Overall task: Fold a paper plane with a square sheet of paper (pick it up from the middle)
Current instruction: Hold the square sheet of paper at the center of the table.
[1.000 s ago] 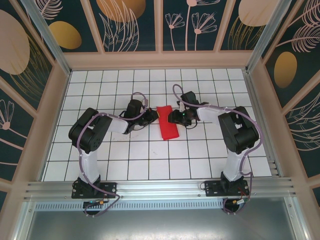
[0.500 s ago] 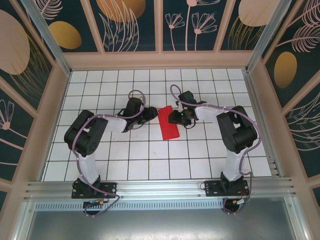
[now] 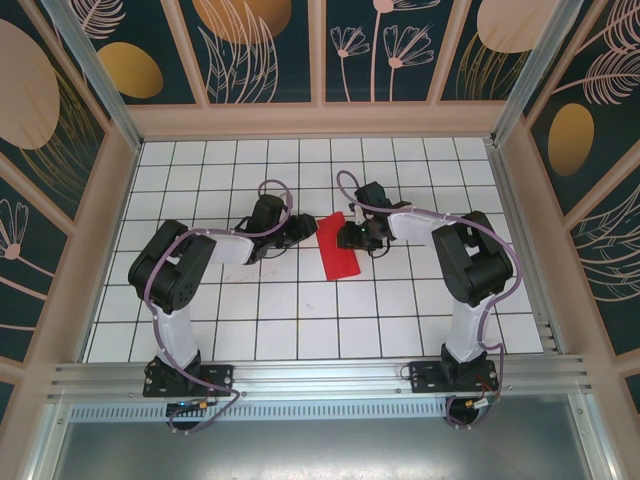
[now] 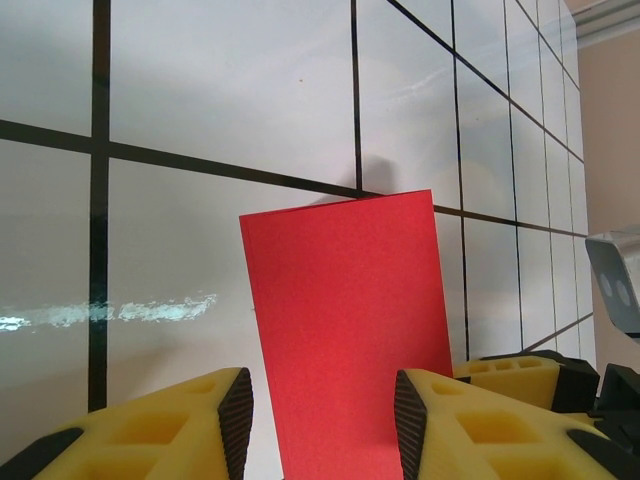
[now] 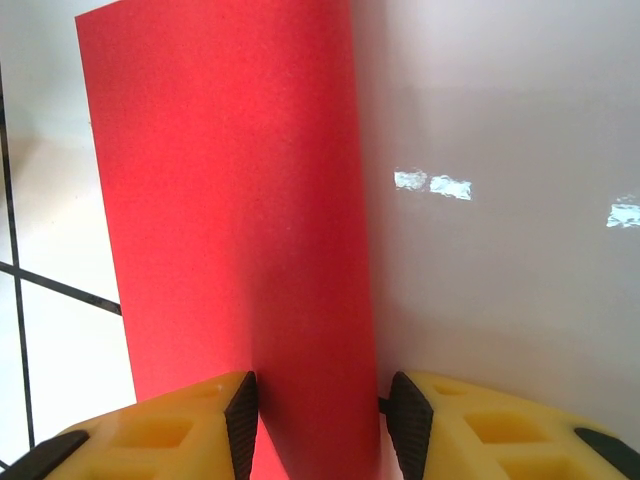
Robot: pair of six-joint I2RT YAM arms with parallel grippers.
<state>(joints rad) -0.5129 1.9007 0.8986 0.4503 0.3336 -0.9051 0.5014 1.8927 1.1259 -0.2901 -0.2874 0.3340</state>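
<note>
Your left gripper (image 4: 322, 405) and right gripper (image 5: 320, 405) both have jaws apart, clamping nothing. The folded red sheet of paper (image 3: 337, 247) lies flat mid-table (image 3: 200, 300) between them, its edges showing between each gripper's fingers.

Both the left arm (image 3: 178, 272) and the right arm (image 3: 468, 262) are built alike: bulky black joint housings with rounded shoulders, joined by smooth white tubular links. A thin mauve cable (image 3: 263, 185) runs the length of each arm and loops free above the wrist. Each arm rises from a flat black base plate (image 3: 190, 378), with more wiring gathered just beneath it. The left gripper (image 4: 320, 420) carries bright yellow fingers (image 4: 170, 425) — moulded blocks with shallow recessed pockets — faced on the inner side with thin black pads (image 4: 238, 412). The right gripper (image 5: 318, 420) has the same yellow blocks and black facings.
</note>
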